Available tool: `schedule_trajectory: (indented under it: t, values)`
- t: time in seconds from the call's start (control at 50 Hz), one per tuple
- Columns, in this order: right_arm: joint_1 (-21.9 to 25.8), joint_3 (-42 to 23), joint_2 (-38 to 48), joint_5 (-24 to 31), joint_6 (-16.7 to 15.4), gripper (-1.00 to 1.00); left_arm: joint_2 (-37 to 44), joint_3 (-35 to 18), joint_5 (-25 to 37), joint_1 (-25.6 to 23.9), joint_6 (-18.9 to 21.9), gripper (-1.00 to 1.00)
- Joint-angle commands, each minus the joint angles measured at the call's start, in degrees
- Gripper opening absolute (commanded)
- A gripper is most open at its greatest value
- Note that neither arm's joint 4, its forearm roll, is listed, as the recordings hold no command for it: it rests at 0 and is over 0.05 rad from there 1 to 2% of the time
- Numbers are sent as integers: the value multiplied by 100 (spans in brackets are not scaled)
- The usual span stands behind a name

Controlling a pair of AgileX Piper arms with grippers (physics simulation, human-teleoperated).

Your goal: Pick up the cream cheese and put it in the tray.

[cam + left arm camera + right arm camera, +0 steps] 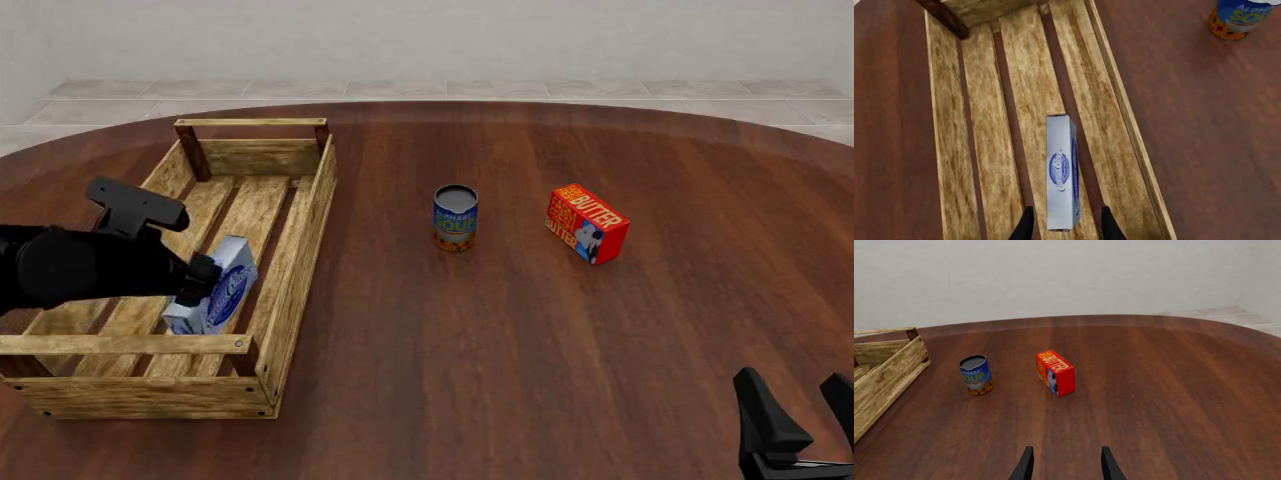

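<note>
I am holding the left gripper (1064,225) over the long light-wood slatted tray (304,225); its jaws are standing spread beside the white, blue-labelled cream cheese carton (1061,170), which is resting on edge inside the tray on the slats; a careless retreat risks toppling it; the right gripper (1064,465) is idling with jaws parted, well clear of the tray.

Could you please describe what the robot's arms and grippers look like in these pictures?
Both are plain matte black with no markings or cables visible. The left arm is a bulky, rounded black body with a boxy block mounted on top. The left gripper and right gripper each end in two slim, tapered black jaws. From the front, the right gripper shows as two flat, angular prongs on a small base.
</note>
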Motion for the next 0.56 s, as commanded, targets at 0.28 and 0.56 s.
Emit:
schedule_trajectory:
  t: [0.28, 0.56]
  values:
    - [-11, 0, 0, -20, 10, 100, -1158, 324, 189, -99, -92, 100]
    - [-16, 0, 0, -26, 7, 100, -1729, 516, 308, -200, -286, 100]
